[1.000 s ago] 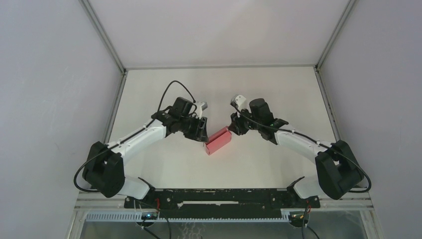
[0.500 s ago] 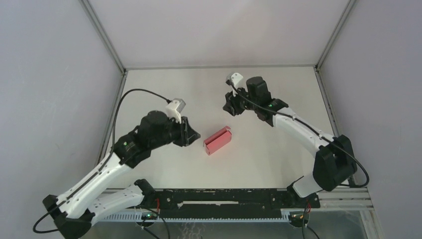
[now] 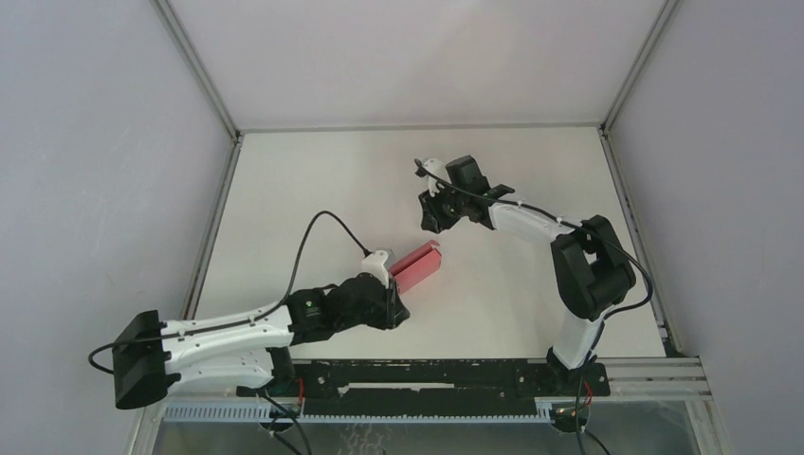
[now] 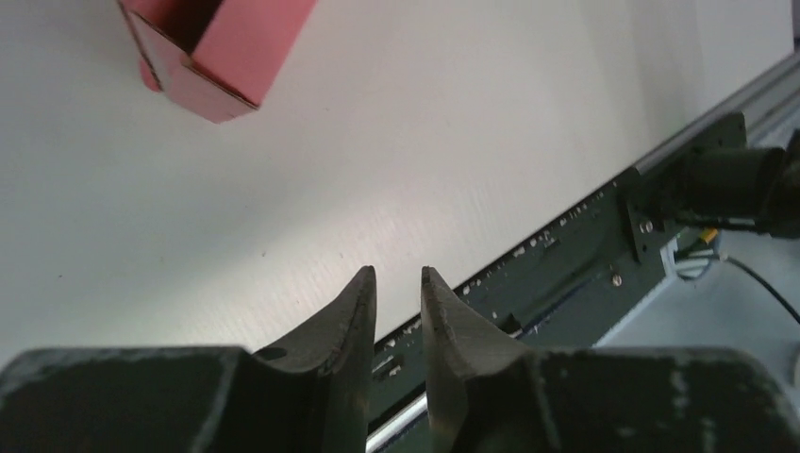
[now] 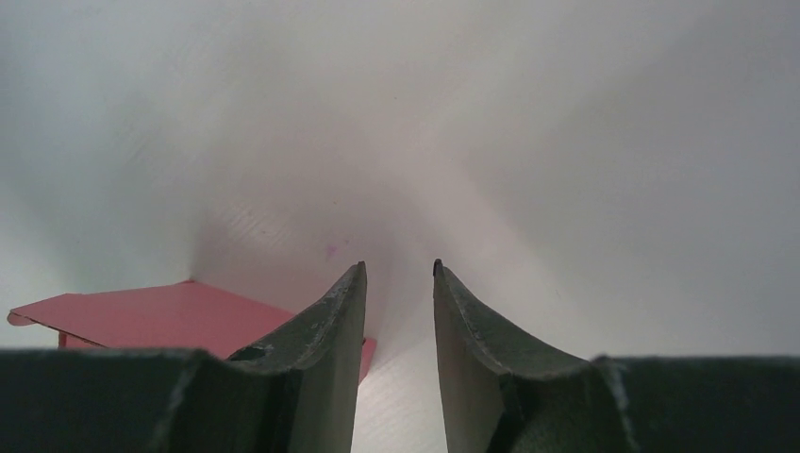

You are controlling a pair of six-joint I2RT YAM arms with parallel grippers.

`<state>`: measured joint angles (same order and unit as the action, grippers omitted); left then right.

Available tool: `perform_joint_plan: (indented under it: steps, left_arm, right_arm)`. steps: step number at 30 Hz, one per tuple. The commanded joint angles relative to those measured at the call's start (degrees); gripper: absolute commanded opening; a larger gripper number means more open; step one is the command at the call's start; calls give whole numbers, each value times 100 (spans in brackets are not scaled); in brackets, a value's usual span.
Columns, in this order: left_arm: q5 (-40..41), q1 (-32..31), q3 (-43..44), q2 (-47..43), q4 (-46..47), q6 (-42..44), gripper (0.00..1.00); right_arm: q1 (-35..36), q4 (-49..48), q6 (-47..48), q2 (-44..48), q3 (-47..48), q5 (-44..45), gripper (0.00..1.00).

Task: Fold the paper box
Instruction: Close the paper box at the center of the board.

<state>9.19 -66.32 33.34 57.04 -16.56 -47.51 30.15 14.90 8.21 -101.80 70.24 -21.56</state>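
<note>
My left claw [image 3: 396,309] has swung below the paper box [image 3: 417,266] in the frame, and my right claw [image 3: 429,214] has pulled back above it, both slightly parted and empty.

Even diffuse light; faint soft shadows

Nothing legible in any view. The pink matte cardboard paper box [image 3: 417,265] shows plain faces in all three views. Tiny pale marks speckle the long black metal rail [image 4: 585,231] along the desk's near edge, but they are far too small to make out.
</note>
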Motion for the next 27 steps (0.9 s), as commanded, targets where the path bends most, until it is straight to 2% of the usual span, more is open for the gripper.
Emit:
perform_joint_plan:
  steps: [1, 7, 13, 21, 27]
  left_arm:
    - [996, 20, -65, 258, 765, -510, 29]
    - [1221, 347, -308, 907, 1191, -810, 29]
    - [1272, 524, -244, 1420, 1351, -772, 29]
    - [1462, 870, -265, 1347, 1222, -541, 28]
    - [1538, 1197, -355, 1295, 1189, -331, 27]
  right_arm:
    - [10, -249, -126, -30, 62, -242, 40]
    - [59, -376, -182, 52, -331, -277, 39]
    - [83, -693, -311, 447, -1165, -247, 39]
    - [125, -942, -455, 1145, -1928, -203, 38]
    - [201, -933, -470, 1341, -2047, -188, 38]
